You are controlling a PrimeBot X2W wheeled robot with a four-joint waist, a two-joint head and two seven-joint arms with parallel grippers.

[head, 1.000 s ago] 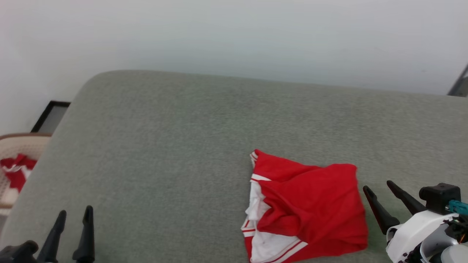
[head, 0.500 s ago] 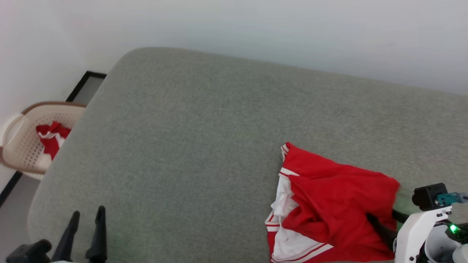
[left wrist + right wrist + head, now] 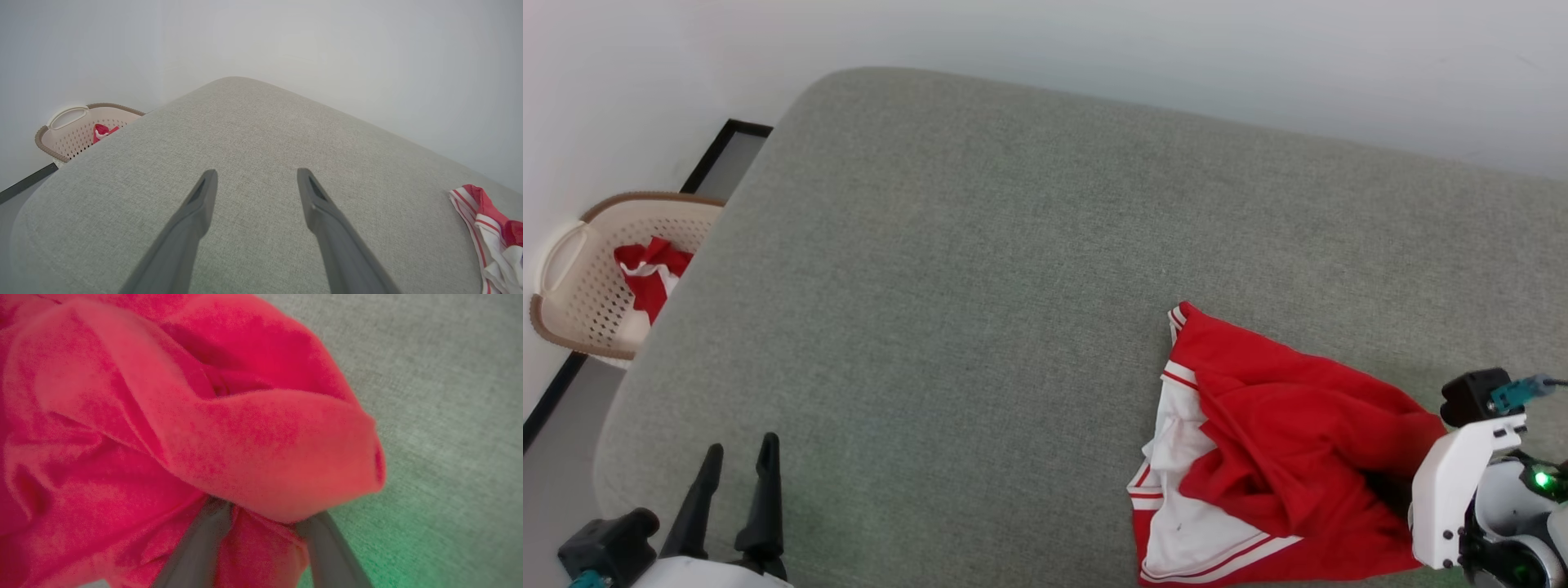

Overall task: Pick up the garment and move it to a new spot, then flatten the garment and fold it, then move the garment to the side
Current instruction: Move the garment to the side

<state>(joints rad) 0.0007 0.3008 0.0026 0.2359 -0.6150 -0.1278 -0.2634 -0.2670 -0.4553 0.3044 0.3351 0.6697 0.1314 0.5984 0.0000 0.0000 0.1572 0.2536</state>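
The garment (image 3: 1282, 441) lies crumpled at the right front of the grey cushioned surface (image 3: 972, 286), red with white sleeve cloth and striped trim along its left side. My right gripper (image 3: 1390, 488) is pushed into its right edge. In the right wrist view the two fingers (image 3: 196, 547) stand apart with red cloth between them, and a fold of the garment (image 3: 204, 416) covers their tips. My left gripper (image 3: 739, 457) hovers open over the front left of the surface, far from the garment (image 3: 490, 228). Nothing is between the left gripper's (image 3: 255, 175) fingers.
A beige perforated basket (image 3: 572, 269) stands on the floor past the surface's left edge, with red and white cloth (image 3: 649, 269) inside. A pale wall runs behind the surface. A black-edged floor strip (image 3: 719, 155) lies at the far left.
The head camera has shifted, so the whole scene has slid. My right gripper has gone from beside the garment's right edge into it, and its fingertips are now under the cloth. The left gripper stays open.
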